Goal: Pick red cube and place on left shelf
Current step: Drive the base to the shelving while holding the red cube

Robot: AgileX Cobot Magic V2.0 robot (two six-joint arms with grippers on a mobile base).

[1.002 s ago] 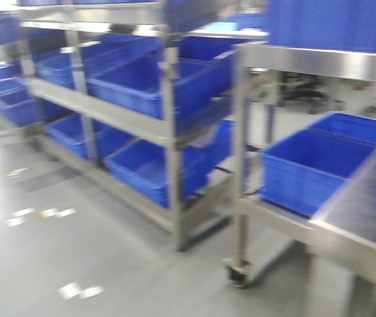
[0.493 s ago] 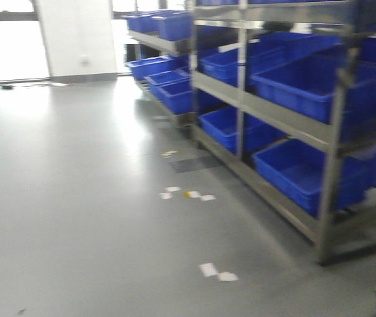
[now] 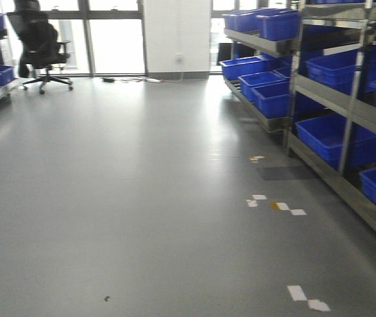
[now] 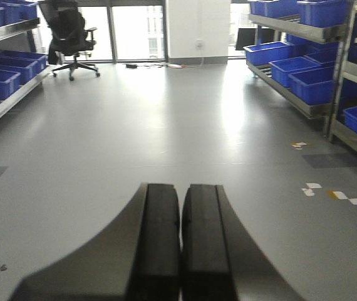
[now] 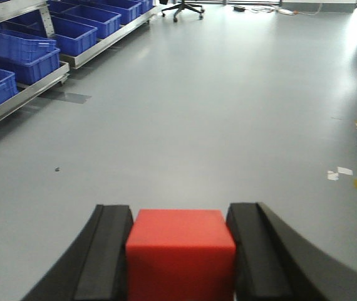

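Right hand [image 5: 179, 219]: fingers clamped against both sides of the red cube [image 5: 180, 260], which is held above the grey floor [image 5: 228, 113]. Left hand [image 4: 180, 194]: fingers pressed together, nothing between them. Left shelf [image 5: 41, 88], loaded with blue crates [image 5: 15, 53], stands well apart from the cube, off to its left.

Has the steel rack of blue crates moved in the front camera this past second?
Yes: the rack slid toward the right edge, but the floor tape marks slid with it, so the camera swung left.
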